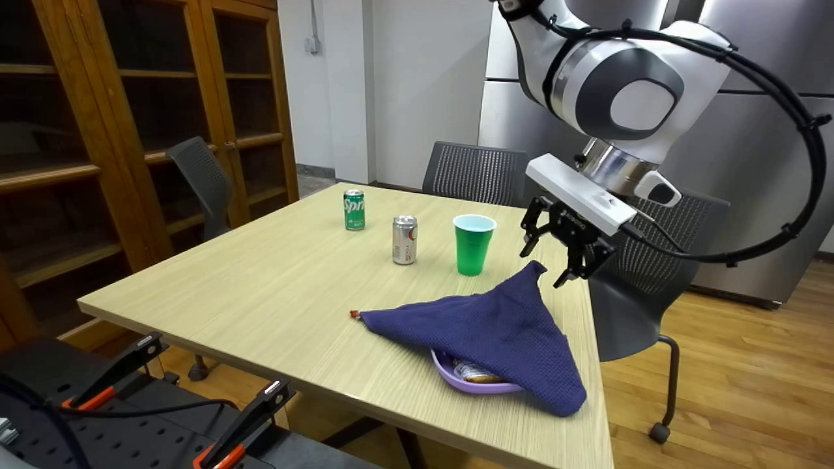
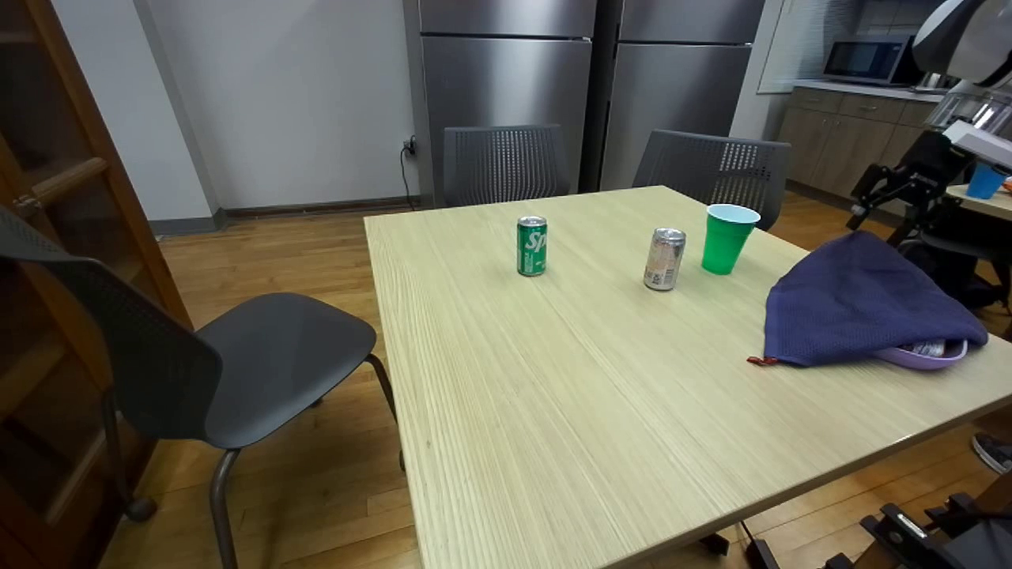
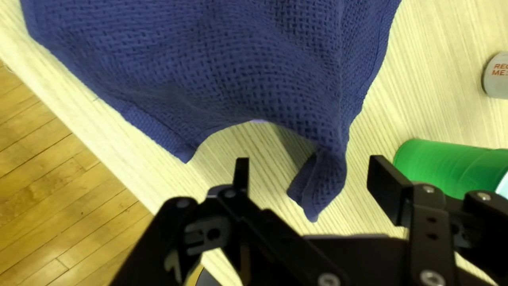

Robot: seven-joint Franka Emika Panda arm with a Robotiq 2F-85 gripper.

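Wrist view: pincer (image 3: 308,171) spread and empty, framing one corner of the blue towel (image 3: 198,71). In an exterior view, the towel drapes a purple bowl (image 1: 479,388) on the worktop (image 1: 260,293); the work appears unfinished, the bowl partly exposed and the towel ungripped.

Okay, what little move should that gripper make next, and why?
Probably ease the open gripper slightly toward the blue towel: in the wrist view, the towel's folded corner lines up between the parted jaws, with a visible gap on each side, so it doesn't look gripped.
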